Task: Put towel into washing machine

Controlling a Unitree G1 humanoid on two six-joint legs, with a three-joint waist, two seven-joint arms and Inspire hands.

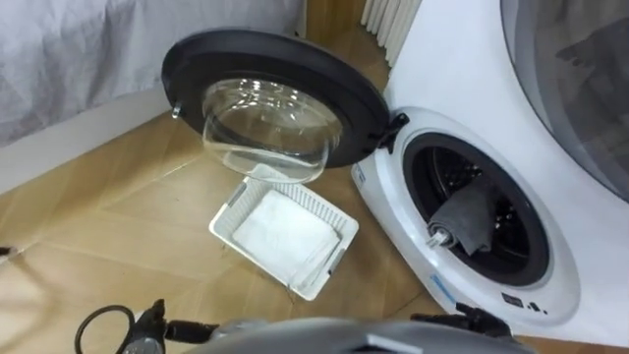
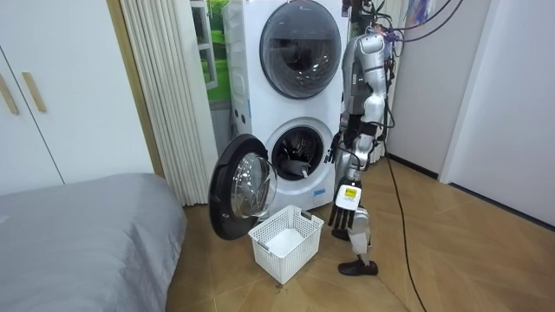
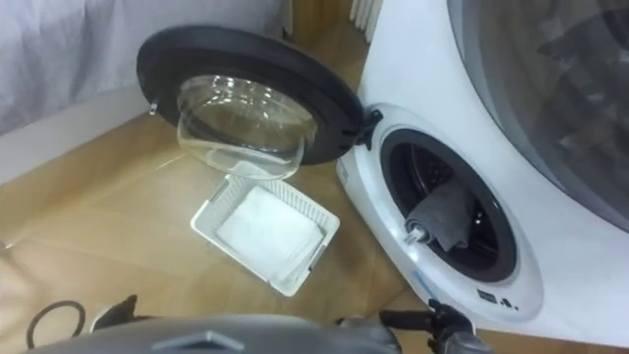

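Looks like a bedroom in a home/apt imo: bed (image 2: 87, 225) w/ grey cover, white cupboard doors (image 2: 52, 95) w/ wooden handles, pleated curtain (image 2: 165, 95), wood floor (image 2: 468, 251). Washing machine (image 2: 273, 128) w/ a 2nd drum unit (image 2: 299, 39) stacked on top, door (image 2: 238, 186) swung open, white laundry basket (image 2: 303, 251) on the floor in front.

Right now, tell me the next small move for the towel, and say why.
Probably push the grey towel deeper into the drum. It sits at the mouth of the washing machine, near its rim, so it could slip out or catch the open door later. The right hand is at the opening; the left hand hangs by the basket.
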